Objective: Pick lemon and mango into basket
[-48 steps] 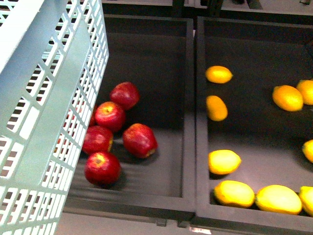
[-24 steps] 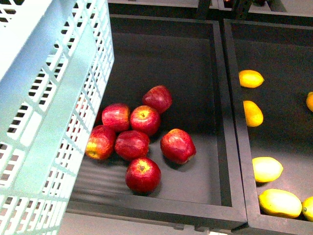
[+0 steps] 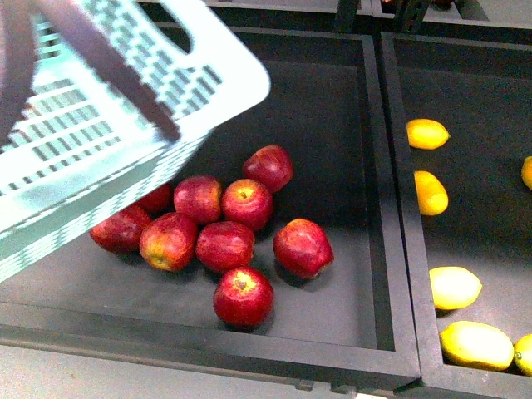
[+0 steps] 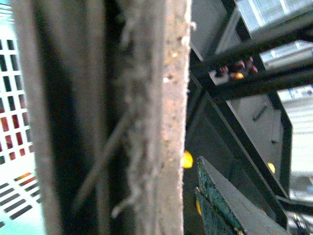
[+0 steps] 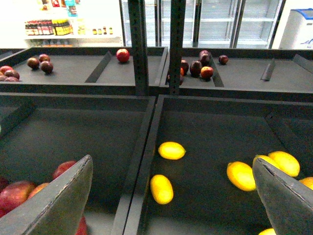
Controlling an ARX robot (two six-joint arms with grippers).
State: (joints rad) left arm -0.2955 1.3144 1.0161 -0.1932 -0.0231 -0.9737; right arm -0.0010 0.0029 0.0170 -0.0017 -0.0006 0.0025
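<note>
Dark bins (image 3: 376, 166) hold apples (image 3: 224, 246) and lemons (image 3: 427, 133); left claw (image 4: 161, 171) grips the basket (image 3: 125, 100) handle (image 4: 146, 98), right claw (image 5: 172, 164) gapes.

Basket (image 3: 195, 79) above apples (image 3: 224, 247), lemons (image 3: 427, 133) right

In the front view, light falls evenly from overhead, leaving small highlights on the apples (image 3: 241, 204) and soft shadows beneath them; the basket (image 3: 125, 125) is smeared by motion blur. In the left wrist view, the handle (image 4: 146, 98) close against the lens is out of focus. Beyond the right gripper (image 5: 172, 164), whose near fingers (image 5: 54, 200) are soft, the shop background is overexposed.
</note>
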